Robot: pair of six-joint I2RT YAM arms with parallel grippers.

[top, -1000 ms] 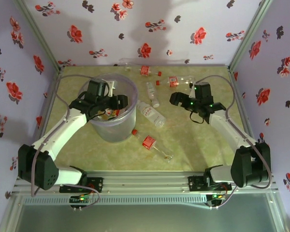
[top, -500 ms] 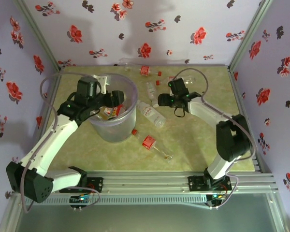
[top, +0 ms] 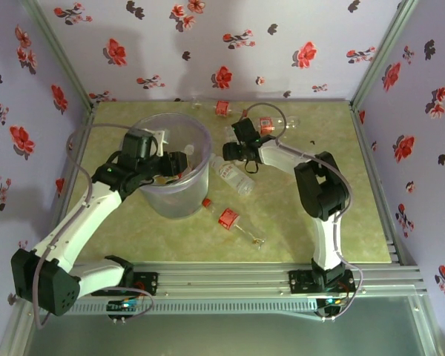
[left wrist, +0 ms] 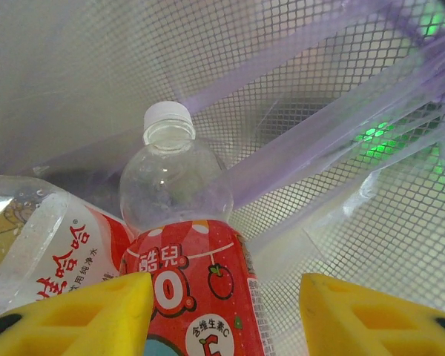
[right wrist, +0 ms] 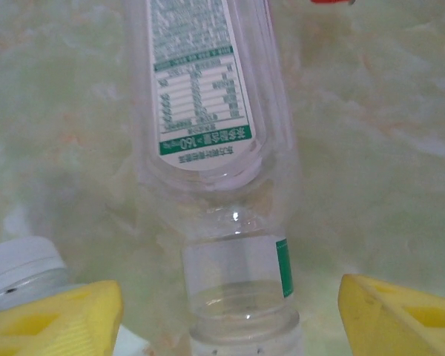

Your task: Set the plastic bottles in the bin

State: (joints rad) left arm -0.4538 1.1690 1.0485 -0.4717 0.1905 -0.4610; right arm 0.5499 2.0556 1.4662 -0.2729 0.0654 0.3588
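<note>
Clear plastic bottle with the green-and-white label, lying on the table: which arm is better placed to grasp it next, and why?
Right. The right gripper straddles the clear green-labelled bottle with open jaws; the left gripper is inside the lavender plastic bin, around a red-labelled bottle.

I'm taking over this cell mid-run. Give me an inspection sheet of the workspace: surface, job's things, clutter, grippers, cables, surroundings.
Surface: green marbled tabletop, no spills seen.
Job's things: bin upright at left, holding a red-labelled bottle and a second bottle. A clear bottle lies on the tabletop. A front bottle and back bottles also lie loose.
Clutter: nothing seen.
Grippers: left gripper is inside the bin, fingers apart around the red-labelled bottle, with a gap on one side. Right gripper is open, astride the clear bottle.
Cables: loose cable loop beside the left arm, near the bin.
Surroundings: floral walls.
</note>
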